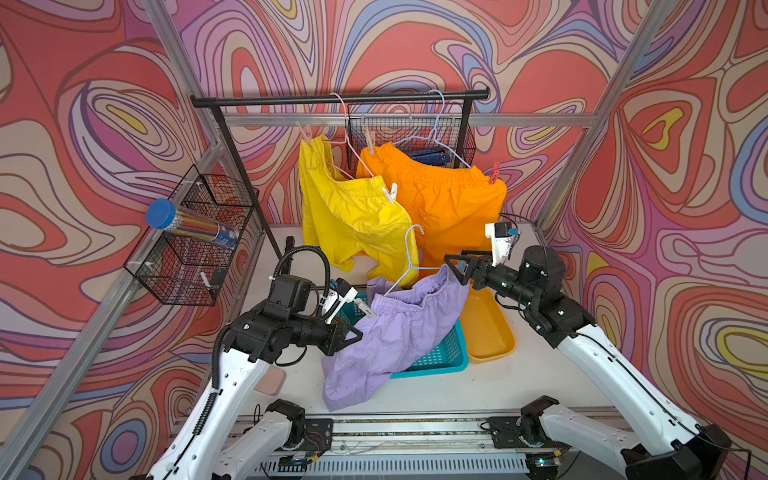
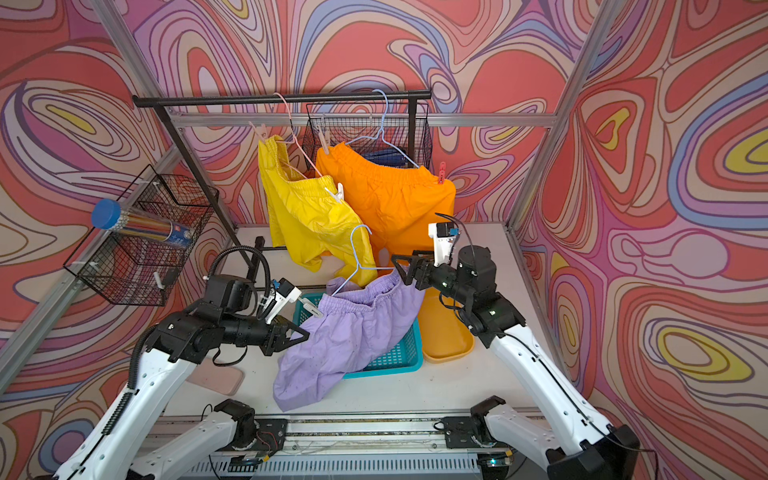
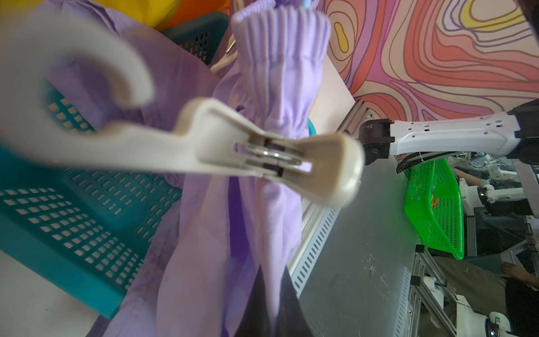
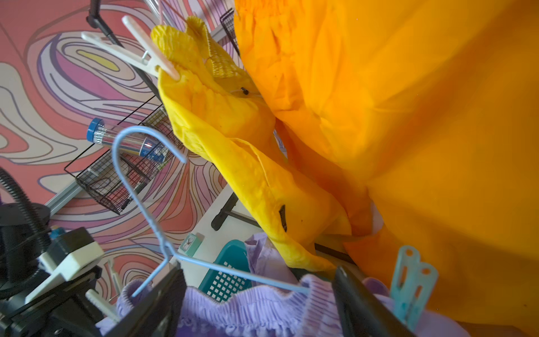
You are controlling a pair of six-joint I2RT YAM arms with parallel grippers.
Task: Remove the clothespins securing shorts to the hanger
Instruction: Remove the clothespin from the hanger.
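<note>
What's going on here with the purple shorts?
The left tool is shut on the lilac shorts, which hang on a blue hanger off the rail, over a teal basket. The right tool stands open around their waistband, beside a pale blue pin. A beige pin is clipped on. The yellow shorts and orange shorts hang pinned on the rail.

A white table (image 1: 498, 390) carries a teal basket (image 1: 440, 359) just beside a yellow tray (image 1: 488, 332); a pink pad (image 1: 272, 381) lies at its left; lilac shorts (image 1: 353, 384) trail onto it.
</note>
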